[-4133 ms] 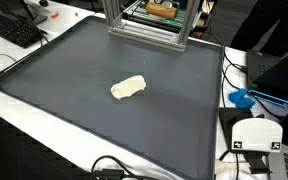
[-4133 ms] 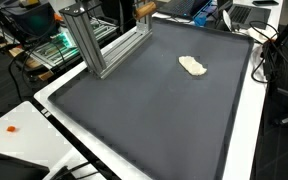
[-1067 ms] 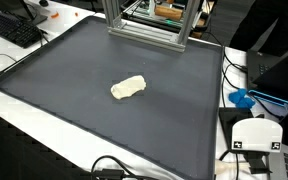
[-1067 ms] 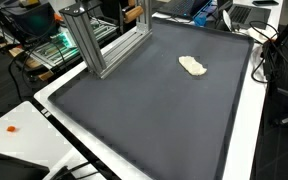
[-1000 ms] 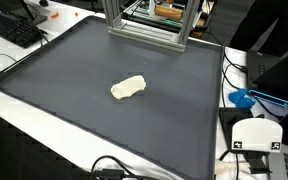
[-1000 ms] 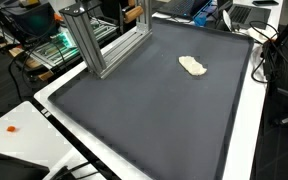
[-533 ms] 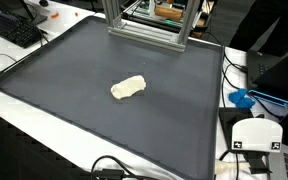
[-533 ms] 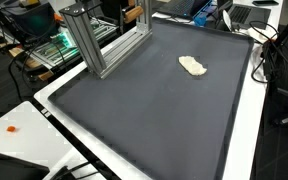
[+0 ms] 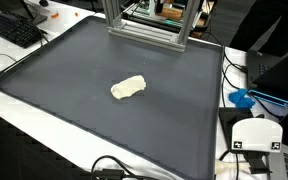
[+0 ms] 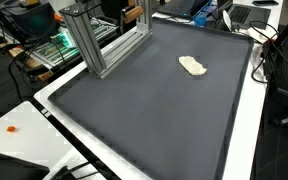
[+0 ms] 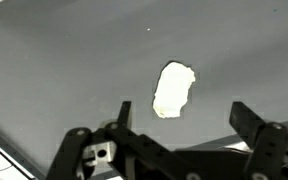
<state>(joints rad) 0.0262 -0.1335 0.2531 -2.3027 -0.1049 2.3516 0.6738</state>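
Note:
A pale cream, lumpy oblong object [image 9: 128, 88] [image 10: 193, 66] lies alone on the dark grey mat [image 9: 74, 70] [image 10: 154, 100] in both exterior views. In the wrist view the same object [image 11: 173, 89] shows far below, just above the gap between my fingers. My gripper [image 11: 183, 118] is open, its two black fingers wide apart with nothing between them. The gripper and arm do not show in either exterior view.
A grey aluminium frame [image 9: 144, 25] [image 10: 99, 40] stands at the mat's far edge. A keyboard [image 9: 14, 30] lies beyond one corner, a white device [image 9: 254, 135] and blue item [image 9: 242, 99] off another side. Cables [image 10: 264, 50] run along the white table border.

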